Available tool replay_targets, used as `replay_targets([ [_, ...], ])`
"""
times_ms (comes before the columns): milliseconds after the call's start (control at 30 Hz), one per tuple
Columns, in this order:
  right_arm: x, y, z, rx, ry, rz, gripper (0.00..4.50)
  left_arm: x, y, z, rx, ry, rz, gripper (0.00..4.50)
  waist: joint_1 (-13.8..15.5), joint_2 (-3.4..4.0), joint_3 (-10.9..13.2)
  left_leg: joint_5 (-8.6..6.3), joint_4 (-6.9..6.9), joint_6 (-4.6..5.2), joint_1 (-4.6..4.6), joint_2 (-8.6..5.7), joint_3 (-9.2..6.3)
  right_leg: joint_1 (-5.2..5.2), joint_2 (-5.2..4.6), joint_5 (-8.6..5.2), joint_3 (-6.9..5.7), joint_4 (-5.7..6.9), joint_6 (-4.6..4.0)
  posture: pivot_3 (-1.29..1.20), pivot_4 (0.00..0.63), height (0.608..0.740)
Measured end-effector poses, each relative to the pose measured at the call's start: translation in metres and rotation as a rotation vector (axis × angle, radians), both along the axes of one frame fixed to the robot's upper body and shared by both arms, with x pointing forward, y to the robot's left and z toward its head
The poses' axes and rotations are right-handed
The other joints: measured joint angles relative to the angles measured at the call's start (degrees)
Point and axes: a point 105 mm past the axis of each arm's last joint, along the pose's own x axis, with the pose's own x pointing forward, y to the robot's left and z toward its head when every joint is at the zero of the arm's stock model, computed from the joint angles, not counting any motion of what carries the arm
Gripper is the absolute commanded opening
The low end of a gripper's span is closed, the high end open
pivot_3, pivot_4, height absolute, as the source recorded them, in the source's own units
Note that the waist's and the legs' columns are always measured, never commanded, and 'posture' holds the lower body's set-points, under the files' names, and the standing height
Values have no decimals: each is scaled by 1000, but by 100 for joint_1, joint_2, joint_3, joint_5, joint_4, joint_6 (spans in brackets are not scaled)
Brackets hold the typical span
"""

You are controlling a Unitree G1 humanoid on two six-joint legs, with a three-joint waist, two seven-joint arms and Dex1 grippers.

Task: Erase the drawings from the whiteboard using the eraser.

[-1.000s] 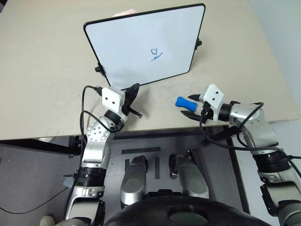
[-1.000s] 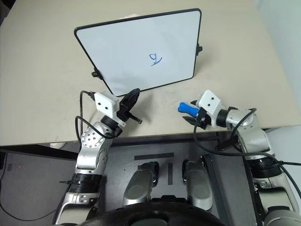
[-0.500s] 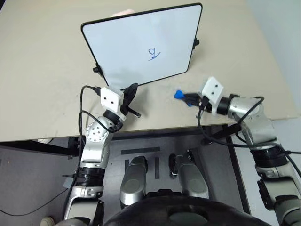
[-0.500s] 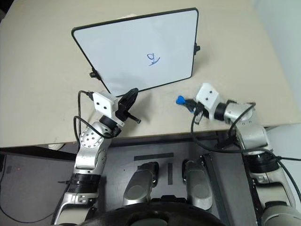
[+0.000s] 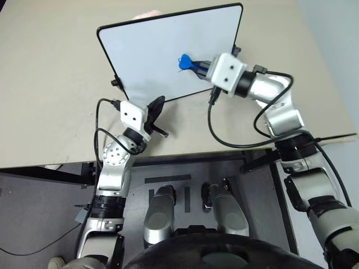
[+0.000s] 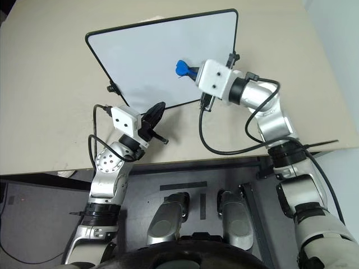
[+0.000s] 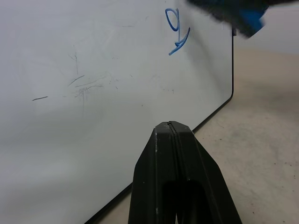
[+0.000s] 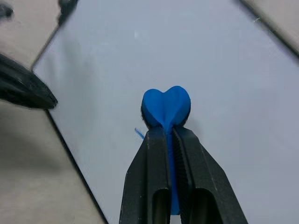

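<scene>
My beige desk [image 5: 50, 84] fills the upper part of the head view. On it, in the upper centre of the frame, the whiteboard [image 5: 151, 50] stands tilted back, its thin black frame carrying small black side knobs. My right arm reaches from the right edge toward the board's centre. My right claw [image 5: 197, 66] is clenched on the eraser [image 5: 185, 61], a bright blue bone-shaped piece, whose free end lies over the board surface at centre right of the board. In the right wrist view that end shows as a blue lobe just past my black fingers [image 8: 154, 168], with a short blue stroke beside it. My left claw [image 5: 157, 106], lower centre-left of the head view, is pressed together and grasps nothing; it points at the board's lower edge. The drawings [image 7: 176, 32], a blue loop with a slanted stroke beneath, appear in the upper right of the left wrist view, just beside the blurred eraser.
</scene>
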Motion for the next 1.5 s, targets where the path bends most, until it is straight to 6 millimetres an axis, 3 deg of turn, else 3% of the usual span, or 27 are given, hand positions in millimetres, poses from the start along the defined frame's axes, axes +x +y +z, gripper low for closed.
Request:
replay_targets([
  [233,18,6,-8,-18,-112,-20,4,0,3,1,2,-4,12,0,-13,1,0,-4,0,-5,2,1,4,-12,-5,14,-3,4,-22,0,150,740],
  [467,18,9,-28,-64,-116,5,4,0,4,0,2,-3,16,0,-33,1,1,-4,-2,-6,6,2,2,-13,-3,36,-2,6,-37,0,150,740],
  [600,19,9,-26,-62,-149,-2,4,0,4,0,2,-4,17,0,-34,2,1,-3,-3,-6,4,2,2,-15,-3,35,-2,3,-36,0,150,740],
  [700,21,10,-16,-42,-208,-9,4,0,4,0,3,-4,17,0,-43,4,2,-4,-3,-6,-1,2,2,-22,-4,34,-2,2,-33,0,150,740],
  [833,25,13,20,33,-324,-20,4,0,4,1,4,-7,15,0,-75,4,3,-5,-7,-8,0,3,2,-24,-3,35,-1,3,-35,0,150,740],
  [933,24,14,29,51,-350,-19,4,0,4,1,4,-10,14,0,-72,4,2,-8,-10,-13,0,3,1,-24,-3,34,-2,2,-35,0,150,740],
  [1100,19,23,13,51,-310,14,4,0,3,3,4,-17,13,0,-80,4,2,-7,-10,-12,0,3,1,-24,-3,30,-1,-2,-32,0,150,740],
  [1300,11,30,-42,-61,-174,59,4,0,3,3,5,-18,12,0,-79,4,3,-14,-10,-23,-2,3,1,-25,-5,31,-1,-2,-34,0,150,740],
  [1500,12,29,-45,-72,-169,54,4,0,3,3,11,-18,13,0,-75,4,3,-42,-10,-70,-1,3,1,-25,-4,31,-2,-2,-34,0,150,740],
])
